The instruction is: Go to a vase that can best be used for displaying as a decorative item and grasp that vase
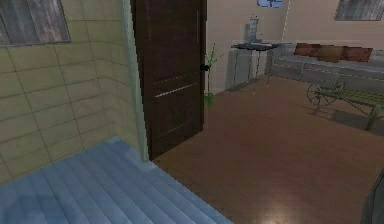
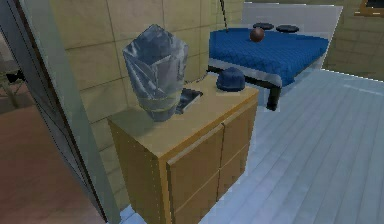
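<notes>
Driving part looks basically done to me: the grey crinkly vase [image 2: 155,68] stands on the wooden cabinet [image 2: 195,150], up by the tiled wall. Next I'd guess the arm has to reach out over the top and line up on it. Can't tell what the gripper's fingers are doing. Mind the cabinet's front edge and the blue cap-like thing [image 2: 231,79] nearby. There's open blue floor [image 2: 320,150] toward the bed [image 2: 270,48], and a dark door [image 1: 170,70] ahead.
</notes>
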Controlling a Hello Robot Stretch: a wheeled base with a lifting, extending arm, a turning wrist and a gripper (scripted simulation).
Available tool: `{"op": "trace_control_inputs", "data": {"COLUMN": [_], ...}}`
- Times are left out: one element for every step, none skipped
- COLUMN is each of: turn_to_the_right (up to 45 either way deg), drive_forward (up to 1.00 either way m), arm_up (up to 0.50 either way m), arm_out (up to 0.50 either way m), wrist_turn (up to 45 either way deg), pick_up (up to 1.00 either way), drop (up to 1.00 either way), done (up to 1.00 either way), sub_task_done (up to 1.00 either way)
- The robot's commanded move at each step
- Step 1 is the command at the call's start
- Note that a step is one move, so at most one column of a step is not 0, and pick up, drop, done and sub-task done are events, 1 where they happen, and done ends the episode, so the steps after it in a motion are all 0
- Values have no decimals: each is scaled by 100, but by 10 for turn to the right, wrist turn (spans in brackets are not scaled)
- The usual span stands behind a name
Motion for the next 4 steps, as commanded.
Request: {"op": "trace_control_inputs", "data": {"turn_to_the_right": [0, 0, 0, 0], "drive_forward": [0, 0, 0, 0], "arm_up": [38, 0, 0, 0], "arm_out": [0, 44, 0, 0], "wrist_turn": [0, 0, 450, 450], "pick_up": [0, 0, 0, 0], "drop": [0, 0, 0, 0], "done": [0, 0, 0, 0], "sub_task_done": [0, 0, 0, 0]}}
